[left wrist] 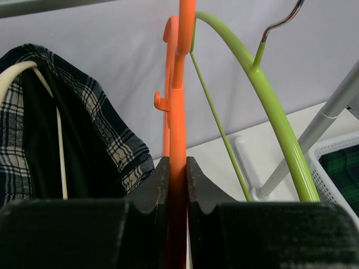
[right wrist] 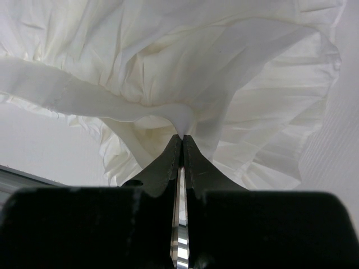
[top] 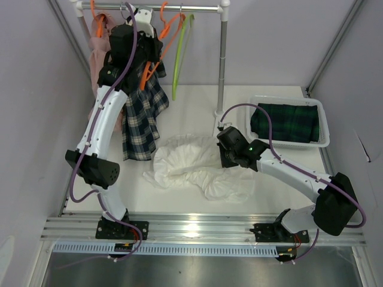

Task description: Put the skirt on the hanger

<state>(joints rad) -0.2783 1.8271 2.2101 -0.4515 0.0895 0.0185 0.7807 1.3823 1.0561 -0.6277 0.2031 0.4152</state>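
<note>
While the white pleated fabric skirt (top: 182,161) lies in a crumpled heap on the pale worktop (top: 191,110), I would call this job barely begun: both grips are made, but nothing is joined. My left claw (left wrist: 177,168) is up at the metal clothes rail (top: 197,8), its jaws drawn in tight on the straight bar of an orange plastic hanger (left wrist: 178,112), with no gap showing either side of the bar. My right claw (right wrist: 180,140) is down on the heap, jaws pinched nearly together on a small fold of the white cloth. What is left, as I judge it, is most of the work: bringing hanger and skirt together, fixing the waistband to the hanger, and seeing it hung.

Several things I cannot make out. From above, the left claw is buried behind its own wrist and the tangle of hangers, so I cannot see there where along the hanger it grips. The wrist view cuts off the hanger's hook, so I only presume it hangs from the rail. A second orange piece stands just behind the gripped bar, and I cannot tell whether it belongs to the same hanger. Nor can I tell whether the right claw has the waistband or merely a hem fold. The lime-green plastic hanger (left wrist: 269,101) hangs just beside the orange one, untouched.
</note>
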